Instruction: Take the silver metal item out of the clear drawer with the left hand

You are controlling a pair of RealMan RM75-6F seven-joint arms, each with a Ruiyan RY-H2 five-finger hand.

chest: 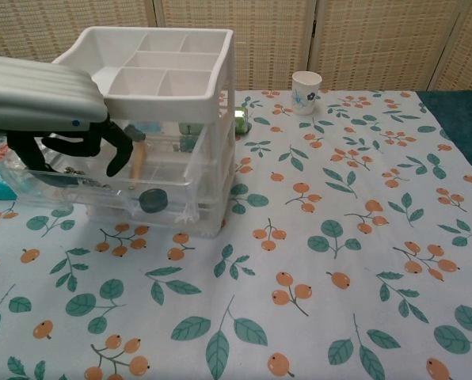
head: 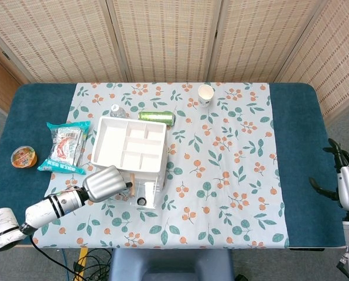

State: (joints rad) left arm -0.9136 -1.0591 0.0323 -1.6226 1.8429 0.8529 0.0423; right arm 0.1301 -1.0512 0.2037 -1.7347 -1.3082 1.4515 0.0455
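The clear drawer stands pulled out at the front of the white organizer. My left hand hovers over it with its dark fingers curled down into it. Under them lies a small silver metal item, only faintly visible through the plastic; in the head view it shows beside the hand. No grip on it shows. A wooden stick and a dark round piece also lie in the drawer. My right hand hovers at the table's far right edge, fingers apart and holding nothing.
Behind the organizer lie a green can and a small bottle. A paper cup stands at the back. A snack bag and an orange bowl lie to the left.
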